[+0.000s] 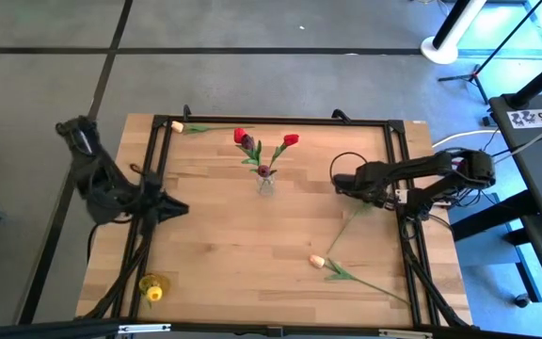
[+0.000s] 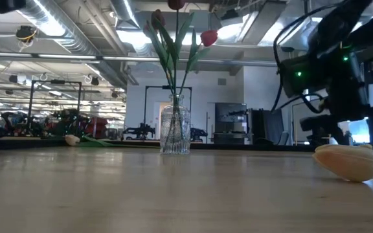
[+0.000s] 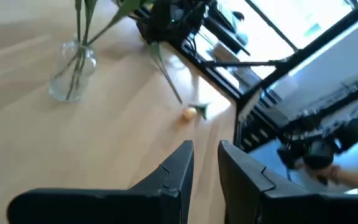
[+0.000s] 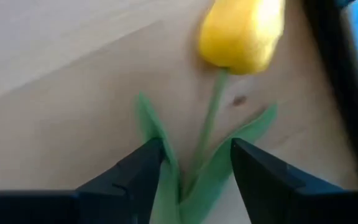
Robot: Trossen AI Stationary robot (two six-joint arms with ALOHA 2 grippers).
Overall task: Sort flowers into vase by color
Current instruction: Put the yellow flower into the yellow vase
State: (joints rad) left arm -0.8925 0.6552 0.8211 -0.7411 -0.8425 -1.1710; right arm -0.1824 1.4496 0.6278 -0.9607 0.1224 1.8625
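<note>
Two cream tulips [image 1: 317, 260] near table [image 1: 224, 254] edges

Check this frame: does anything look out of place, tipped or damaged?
Nothing is tipped: the vase stands upright. The oddest thing is the yellow flower head at the lower-left corner of the table in the high view, with no stem visible. The right tool straddles another yellow tulip at its stem. The left tool is moving at the left side.

A yellow tulip [image 4: 242, 32] lies on the light wooden table [image 4: 61, 81], with its green stem [image 4: 207, 127] and leaves [image 4: 156, 143] running toward the right gripper [image 4: 197, 167]. The gripper's two dark fingers [image 4: 137, 171] are apart, one on each side of the stem and leaves. A dark edge [image 4: 340, 81] runs past the flower's head.
</note>
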